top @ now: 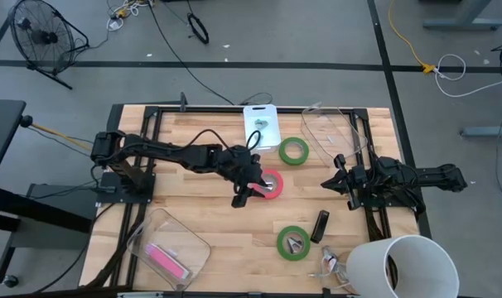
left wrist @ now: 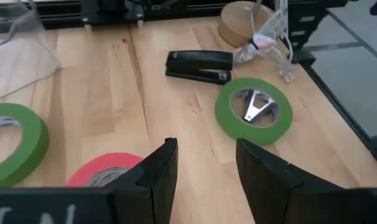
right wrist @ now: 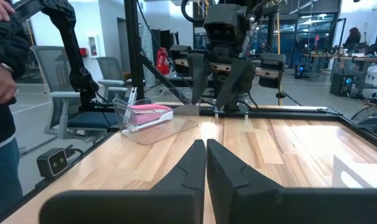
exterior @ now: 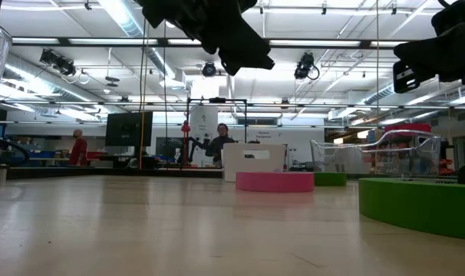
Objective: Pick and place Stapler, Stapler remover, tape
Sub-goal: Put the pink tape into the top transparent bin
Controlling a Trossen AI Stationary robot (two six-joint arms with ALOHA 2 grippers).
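The dark six-joint left arm reaches from its base at nine o'clock across to the table's middle. Its two-finger left gripper (top: 244, 197) points down toward five o'clock, its dark fingers (left wrist: 160, 171) standing apart with nothing between them. The dark right arm waits at three o'clock, stretched toward nine o'clock, the right gripper (right wrist: 205, 163) pressed closed.

Bare wood lies open between the red tape (top: 272, 184) and the lower green tape (top: 293, 242), with the stapler (top: 320, 225) flanking that gap.
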